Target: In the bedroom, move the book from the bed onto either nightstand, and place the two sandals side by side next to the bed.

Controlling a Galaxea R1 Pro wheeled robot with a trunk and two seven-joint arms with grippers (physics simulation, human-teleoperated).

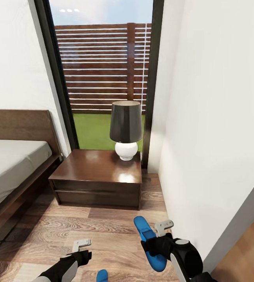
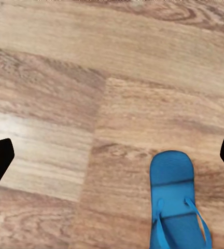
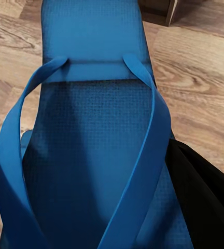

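My right gripper (image 1: 158,237) is shut on a bright blue sandal (image 1: 146,234), held above the wood floor in front of the nightstand (image 1: 97,174). In the right wrist view the sandal (image 3: 96,129) lies between the black fingers (image 3: 205,202), straps facing the camera. The other blue sandal (image 2: 174,207) lies flat on the floor below my left gripper (image 2: 112,158), which is open and apart from it; its heel (image 1: 101,276) peeks in at the head view's lower edge. The bed (image 1: 9,164) stands at the left. The book is out of view.
A lamp (image 1: 126,129) with a dark shade and white base stands on the nightstand's back right. A white wall (image 1: 213,137) runs close along my right side. A black-framed window (image 1: 103,70) shows the fence behind. Floor planks (image 1: 84,223) lie between me and the nightstand.
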